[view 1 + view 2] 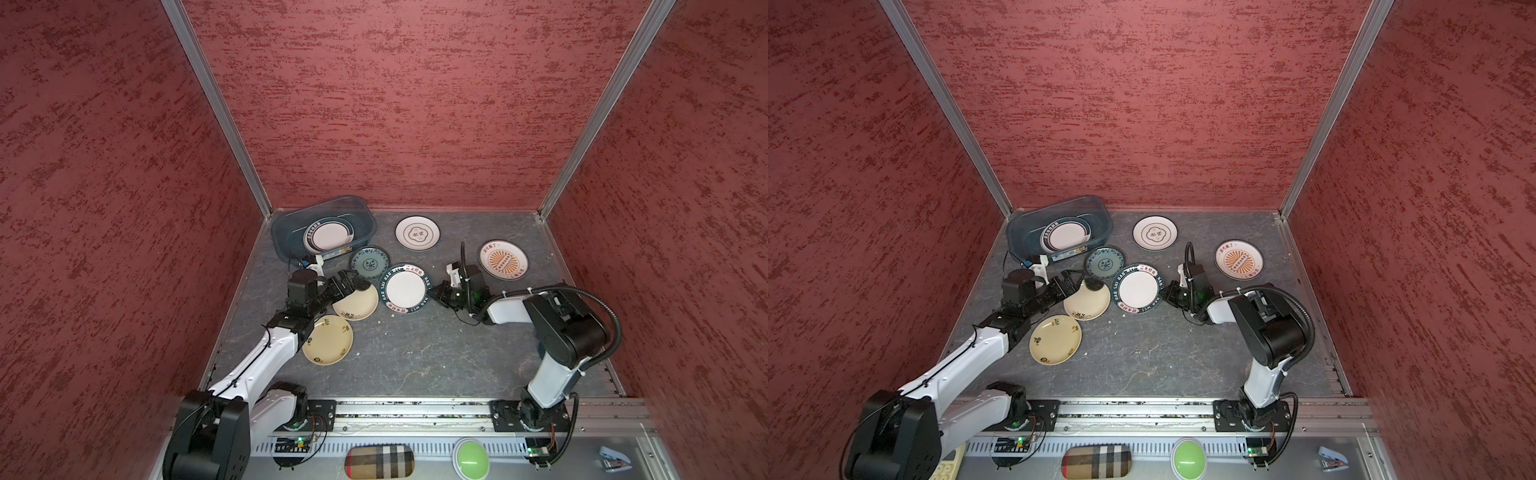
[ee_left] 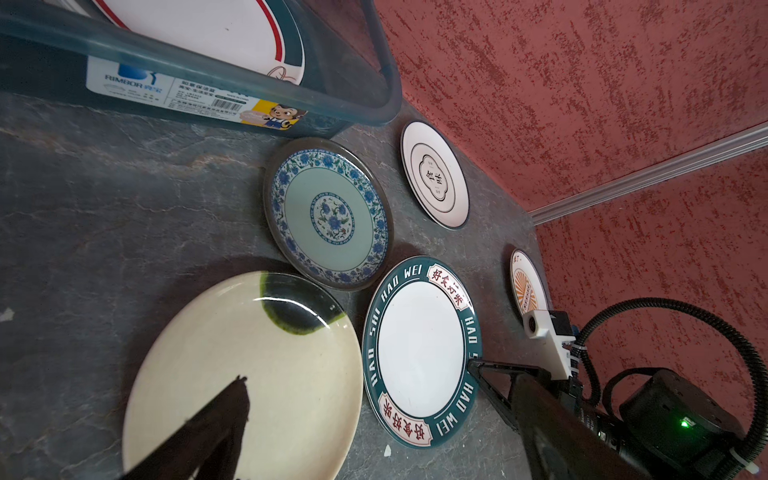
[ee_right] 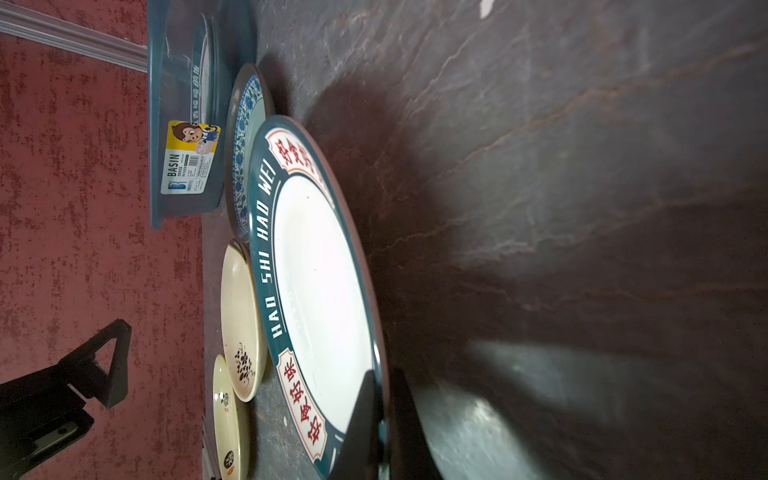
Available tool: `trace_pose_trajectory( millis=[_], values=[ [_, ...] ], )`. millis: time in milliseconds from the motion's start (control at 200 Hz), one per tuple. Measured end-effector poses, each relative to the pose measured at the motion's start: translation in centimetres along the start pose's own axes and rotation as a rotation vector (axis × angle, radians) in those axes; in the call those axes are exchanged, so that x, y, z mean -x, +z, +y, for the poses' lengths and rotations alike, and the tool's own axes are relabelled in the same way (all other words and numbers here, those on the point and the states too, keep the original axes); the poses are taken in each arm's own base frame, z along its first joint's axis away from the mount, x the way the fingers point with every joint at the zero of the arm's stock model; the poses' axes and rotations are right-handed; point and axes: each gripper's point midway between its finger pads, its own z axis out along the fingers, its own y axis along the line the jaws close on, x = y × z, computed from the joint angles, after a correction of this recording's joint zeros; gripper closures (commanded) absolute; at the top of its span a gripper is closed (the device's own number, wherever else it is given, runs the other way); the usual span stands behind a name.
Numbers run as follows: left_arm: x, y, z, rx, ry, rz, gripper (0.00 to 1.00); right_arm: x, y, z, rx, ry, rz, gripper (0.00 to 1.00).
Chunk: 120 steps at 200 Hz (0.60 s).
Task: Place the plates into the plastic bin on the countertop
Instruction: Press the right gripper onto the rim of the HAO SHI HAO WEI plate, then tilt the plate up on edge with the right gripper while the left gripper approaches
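A checked case [image 1: 379,461] lies at the front edge. Behind it on the bench [image 1: 415,349], the right claw [image 1: 435,294] pinches the rim of the teal-rimmed HAO WEI plate [image 1: 404,289]. The left claw [image 1: 353,286] gapes wide above a cream plate [image 1: 358,306]. The plastic bin [image 1: 286,227], in the far left corner, holds one white plate [image 1: 329,235].

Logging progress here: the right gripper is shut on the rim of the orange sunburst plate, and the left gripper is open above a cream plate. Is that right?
No. The right gripper is shut on the rim of the teal-rimmed HAO WEI plate, as the right wrist view shows; the orange sunburst plate lies untouched. The left gripper is open above a cream plate.
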Motion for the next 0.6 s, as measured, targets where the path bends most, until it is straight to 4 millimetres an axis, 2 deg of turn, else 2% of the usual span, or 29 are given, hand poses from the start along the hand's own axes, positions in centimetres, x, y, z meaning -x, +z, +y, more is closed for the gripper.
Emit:
trace_pose_trajectory(
  millis=[331, 601],
  values=[
    [-0.4, 0.9, 0.1, -0.017, -0.031, 0.025, 0.01, 0.4, -2.2, 0.2, -0.052, -0.01, -0.047, 1.0],
    [-1.5, 2.1, -0.6, -0.054, -0.037, 0.07, 0.01, 1.5, -6.0, 2.6, -0.065, -0.074, -0.114, 1.0]
  ],
)
